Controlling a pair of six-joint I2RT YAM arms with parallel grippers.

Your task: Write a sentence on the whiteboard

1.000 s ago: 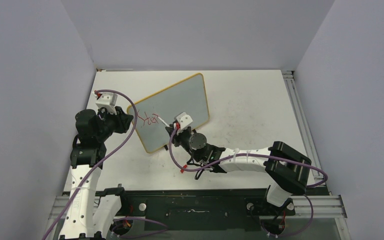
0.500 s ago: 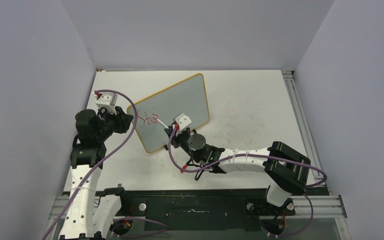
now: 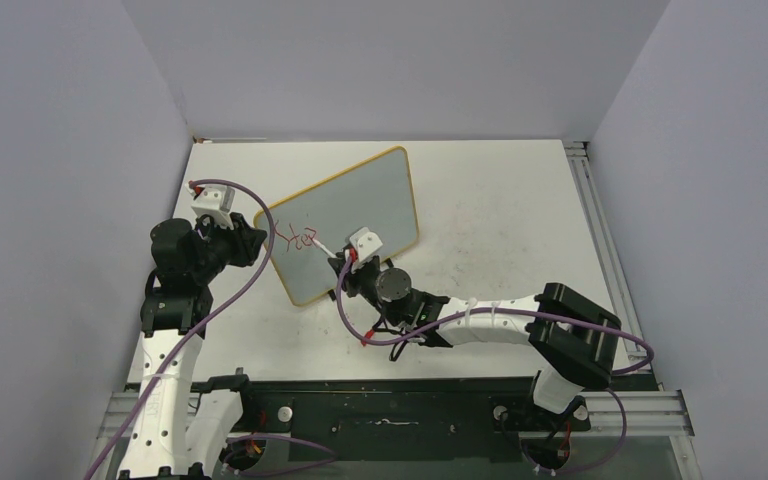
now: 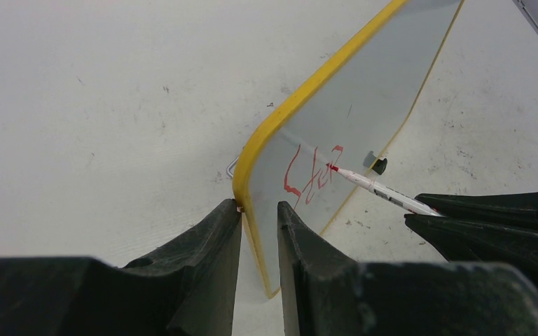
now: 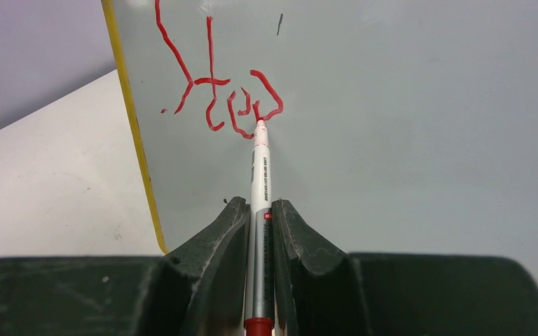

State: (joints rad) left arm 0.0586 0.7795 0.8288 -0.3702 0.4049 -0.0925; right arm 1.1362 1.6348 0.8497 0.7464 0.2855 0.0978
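Observation:
The whiteboard (image 3: 360,200) stands tilted on the white table, its yellow frame toward my left arm. My left gripper (image 3: 258,235) is shut on the board's near left edge, and in the left wrist view its jaws (image 4: 260,206) sit on either side of the yellow frame (image 4: 301,91). My right gripper (image 5: 260,203) is shut on a white red-tipped marker (image 5: 260,168). The marker tip touches the board at the bottom of the last red letter. The sentence (image 5: 217,98) is a single short red word, roughly "Step", near the board's left edge (image 3: 298,238).
A small black foot (image 4: 379,166) shows behind the board. Purple cables loop beside both arms (image 3: 250,270). An aluminium rail (image 3: 600,230) runs along the table's right edge. Grey walls close the table on three sides.
The marker tip has traced a little further, adding the loop of the last red letter. My right gripper shifted slightly down and left. The left arm and the board have not moved.

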